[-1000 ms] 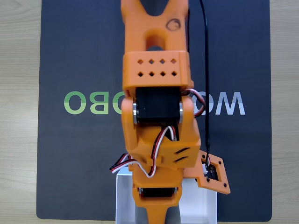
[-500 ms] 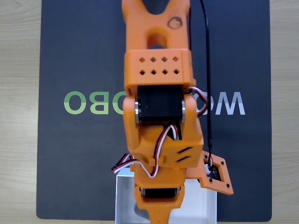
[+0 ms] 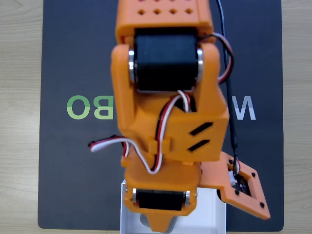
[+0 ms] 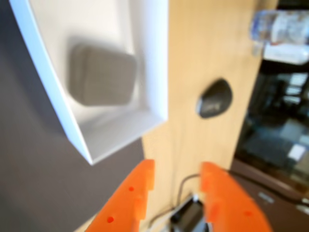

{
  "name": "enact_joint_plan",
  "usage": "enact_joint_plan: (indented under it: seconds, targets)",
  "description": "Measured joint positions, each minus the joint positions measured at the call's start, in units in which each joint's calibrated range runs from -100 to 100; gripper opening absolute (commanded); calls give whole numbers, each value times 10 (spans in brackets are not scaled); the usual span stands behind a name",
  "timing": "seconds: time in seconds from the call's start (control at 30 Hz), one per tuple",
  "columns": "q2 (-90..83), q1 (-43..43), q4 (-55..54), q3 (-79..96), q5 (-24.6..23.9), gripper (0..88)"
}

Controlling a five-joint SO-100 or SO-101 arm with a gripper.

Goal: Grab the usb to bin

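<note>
At the bottom of the wrist view, the orange two-finger gripper stands with its fingers parted and nothing between them. Just above it in the frame, slightly blurred, the shallow white rectangular box lies with one corner pointing down toward the fingers. The small flat grey square block with rounded corners lies inside that box, on its pale floor in the upper left of the frame. The box sits partly on a dark grey mat at left and partly over the light wooden surface. Farther right, a dark rounded object rests on the wood. In the fixed view, the orange arm covers the centre of the mat, and the box's white wall shows at the bottom edge.
</note>
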Motion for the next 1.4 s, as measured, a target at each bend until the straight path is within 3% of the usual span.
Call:
enact_joint_plan:
  seconds: [0.2,0.47,0.6,0.8,1.1,1.4]
  targets:
    - [-244,11,0,244,-1,27]
    - [-595,52,-54,751,2,27]
    - [-784,77,-121,1019,37,27]
    - [-1070,72,-97,1300,70,27]
    - [-1392,67,91,1440,70,27]
    - [-1401,63,100,1441,69,28]
